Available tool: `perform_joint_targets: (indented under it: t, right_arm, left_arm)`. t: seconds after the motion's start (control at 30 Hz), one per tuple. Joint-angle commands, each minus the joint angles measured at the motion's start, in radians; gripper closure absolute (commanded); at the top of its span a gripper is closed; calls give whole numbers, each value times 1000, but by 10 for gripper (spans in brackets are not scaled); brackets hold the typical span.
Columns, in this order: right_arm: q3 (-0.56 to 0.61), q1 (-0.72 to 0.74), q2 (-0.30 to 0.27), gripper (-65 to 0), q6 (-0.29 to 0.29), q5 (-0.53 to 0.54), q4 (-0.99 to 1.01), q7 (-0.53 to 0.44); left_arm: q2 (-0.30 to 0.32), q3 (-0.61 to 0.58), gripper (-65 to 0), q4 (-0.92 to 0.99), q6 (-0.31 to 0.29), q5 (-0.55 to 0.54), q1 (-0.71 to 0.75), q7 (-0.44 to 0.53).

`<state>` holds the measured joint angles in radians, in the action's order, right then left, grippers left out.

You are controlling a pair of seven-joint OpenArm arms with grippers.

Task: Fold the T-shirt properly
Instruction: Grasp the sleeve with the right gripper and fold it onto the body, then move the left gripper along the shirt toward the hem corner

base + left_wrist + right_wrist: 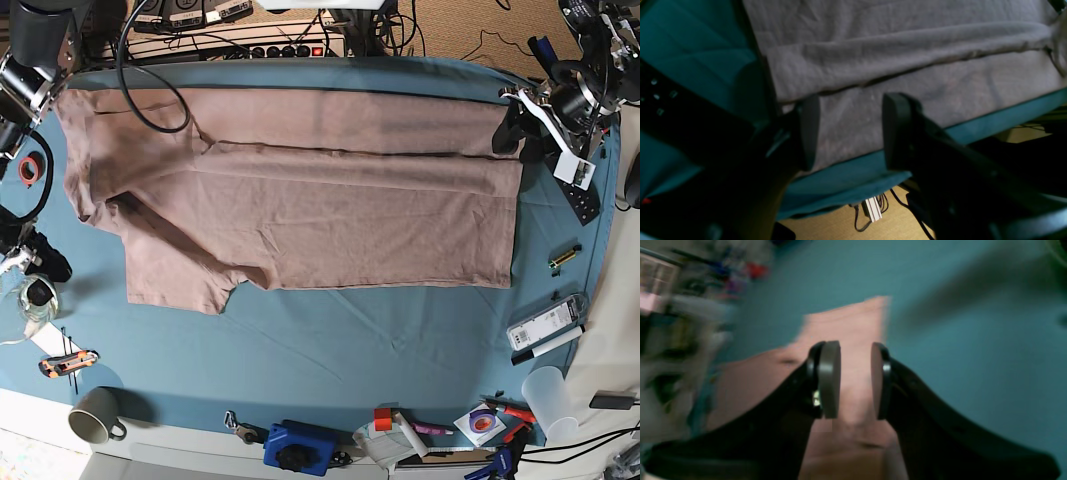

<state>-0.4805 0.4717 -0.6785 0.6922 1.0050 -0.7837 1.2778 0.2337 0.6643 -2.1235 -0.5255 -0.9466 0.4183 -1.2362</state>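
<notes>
Your T-shirt (pixel 300 200), a dusty pink-brown short-sleeved one, lies spread flat across the far half of the teal table cloth (pixel 330 340). You can see its far long edge folded over onto the body as a lengthwise band. One sleeve juts toward the near left, wrinkled.

The T-shirt (pixel 300 210) reads plain dusty pink-brown, no print anywhere, though the left wrist view turns it greyish mauve (pixel 907 50). Under it the table cloth (pixel 330 350) is solid teal-blue. Left gripper (pixel 850 131): black fingers. Right gripper (pixel 855 380): black arms with grey pads (pixel 830 380). Down front, a grey-beige mug (pixel 95 415), a blue block (pixel 300 447), and a white translucent cup (pixel 548 392); farther back on the left edge, a ring of red tape (pixel 30 170).
</notes>
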Motion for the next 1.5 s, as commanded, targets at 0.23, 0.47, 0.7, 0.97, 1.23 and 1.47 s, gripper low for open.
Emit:
perform_joint_targets:
  t: [0.23, 0.47, 0.7, 0.97, 1.23, 1.47]
  right_arm:
    - [17, 44, 92, -167, 6, -241, -15, -258]
    - [17, 46, 200, -167, 6, -463, -15, -407]
    - [17, 46, 253, -166, -68, -584, 10, -501]
    - [17, 46, 255, -166, -43, -560, 85, -501]
    - [17, 63, 288, -166, -27, -524, 85, -433]
    - [17, 63, 313, -166, -27, -522, 85, -432]
  left_arm:
    - [10, 6, -309, -15, -4, -19, 0, 25]
    - [10, 6, -309, -15, -4, -19, 0, 25]
    - [11, 6, -309, -15, -4, -26, 0, 25]
    - [11, 6, -309, -15, -4, -26, 0, 60]
    - [10, 6, -309, -15, -4, -27, -15, 78]
    - [10, 6, -309, -15, -3, 29, -65, 101]
